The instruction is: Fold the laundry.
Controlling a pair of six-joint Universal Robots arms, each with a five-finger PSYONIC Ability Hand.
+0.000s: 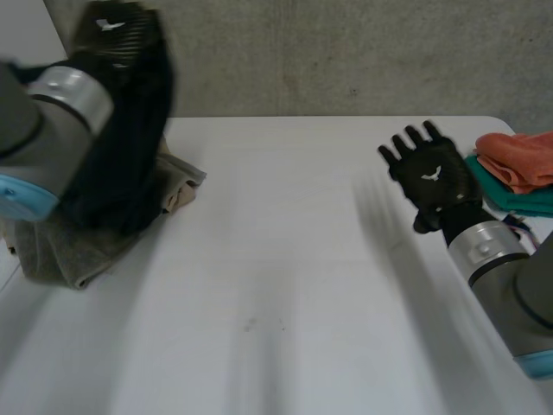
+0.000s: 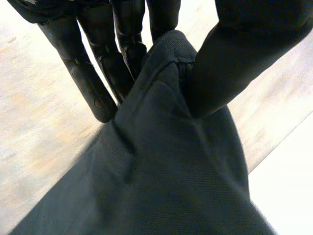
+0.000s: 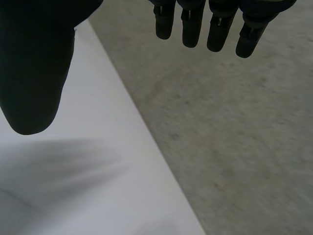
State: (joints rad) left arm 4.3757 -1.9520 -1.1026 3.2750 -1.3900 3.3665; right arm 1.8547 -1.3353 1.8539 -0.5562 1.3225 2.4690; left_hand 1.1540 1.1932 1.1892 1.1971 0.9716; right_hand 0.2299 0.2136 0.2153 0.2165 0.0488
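My left hand (image 1: 117,35) is raised at the table's far left, and a dark cloth (image 1: 121,156) hangs down from it. In the left wrist view its fingers (image 2: 93,78) and thumb pinch a fold of that dark cloth (image 2: 166,161), so the hand is shut on it. The cloth's lower end reaches a pile of beige and grey laundry (image 1: 78,238) on the table. My right hand (image 1: 429,177) hovers above the table's right side, palm down and open with straight fingers (image 3: 195,24), holding nothing.
Folded orange (image 1: 518,160) and teal cloths (image 1: 518,199) are stacked at the right edge, beside my right hand. The white table (image 1: 276,285) ends at a grey concrete wall behind.
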